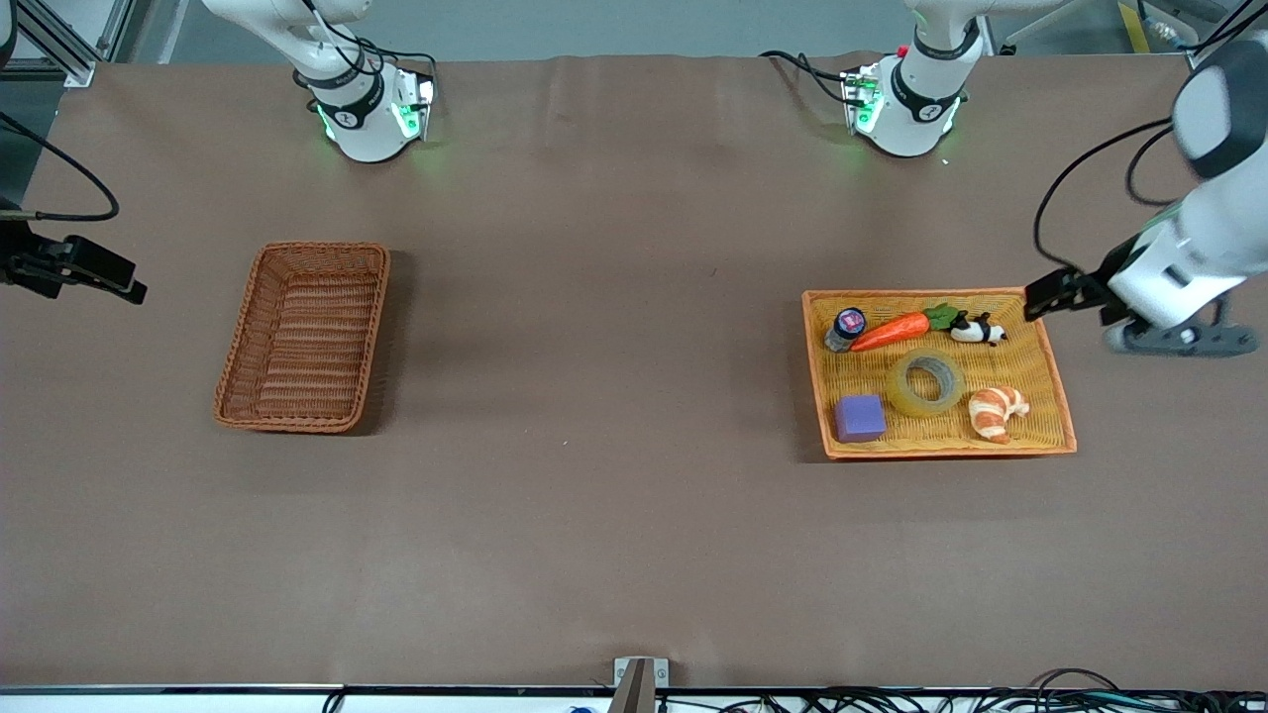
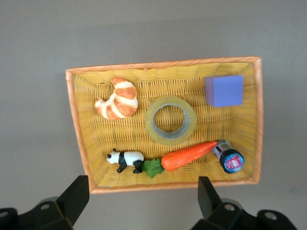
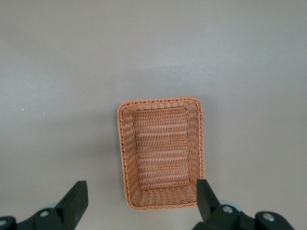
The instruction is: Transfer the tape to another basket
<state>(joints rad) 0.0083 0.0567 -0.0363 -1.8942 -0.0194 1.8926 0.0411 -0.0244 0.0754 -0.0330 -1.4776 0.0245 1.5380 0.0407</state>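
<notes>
Tape (image 1: 927, 383) lies flat in the middle of the yellow tray (image 1: 1061, 396), toward my left arm's end of the table, its grey core ring facing up. In that tray with it are a purple cube (image 1: 859, 418), nearer the front camera and on the side toward my right arm, and a croissant (image 1: 997, 411) just beside the tape on the side toward my left arm's end. Farther from the camera than the tape, a carrot (image 1: 892, 331) lies along the tray's edge row, with a small bottle (image 1: 845, 329) at its tip and a toy panda (image 1: 978, 330) at its leafy end. The tape touches none of them that I can make out, though the carrot comes close.

My left gripper (image 1: 1048, 295) hangs in the air just off the tray's corner by the panda, fingers (image 2: 74, 199) spread wide apart and holding nothing; the left wrist view looks straight down on the whole tray.

The basket (image 1: 305, 337), reddish-brown and deeper, stands well apart from the tray toward my right arm's end of the table, with nothing in it. My right gripper (image 1: 109, 277) waits in the air past the basket toward the table's edge at that end, fingers (image 3: 74, 201) likewise wide apart and holding nothing.
</notes>
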